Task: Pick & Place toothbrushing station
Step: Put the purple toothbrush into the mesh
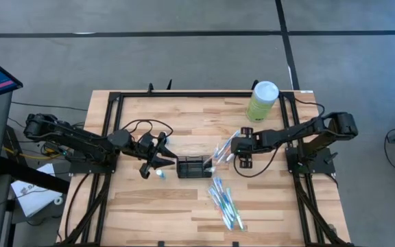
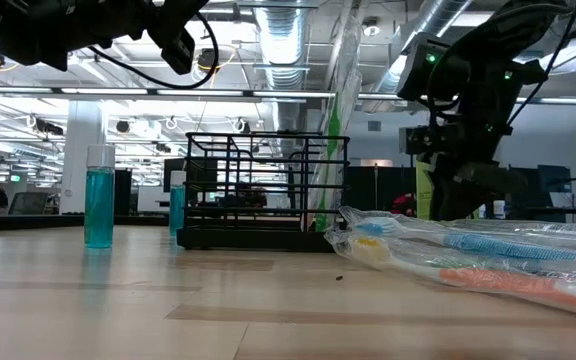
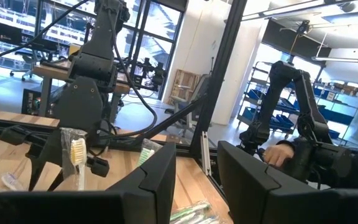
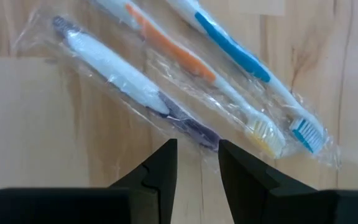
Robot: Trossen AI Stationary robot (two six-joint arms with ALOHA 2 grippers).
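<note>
Hovering over wrapped toothbrushes (image 4: 166,74), the right end effector (image 4: 197,155) has its fingers apart, empty. The black wire holder (image 1: 193,167) sits mid-worktop (image 1: 142,206). Next it probably must lower and pinch one; the left end effector (image 3: 197,168) waits, apart.

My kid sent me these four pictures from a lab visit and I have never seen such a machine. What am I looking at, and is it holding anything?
It is a robot with two dark arms at a wooden table. One picture looks down from above, one looks level across the tabletop, and two come from cameras on the arms' wrists.

In the middle stands a small black wire holder. Wrapped toothbrushes lie near it, small blue bottles stand to one side, and a pale-green canister stands at the back.

The left gripper hovers beside the holder, fingers apart, empty. The right gripper hangs over wrapped toothbrushes, fingers apart, gripping none.
</note>
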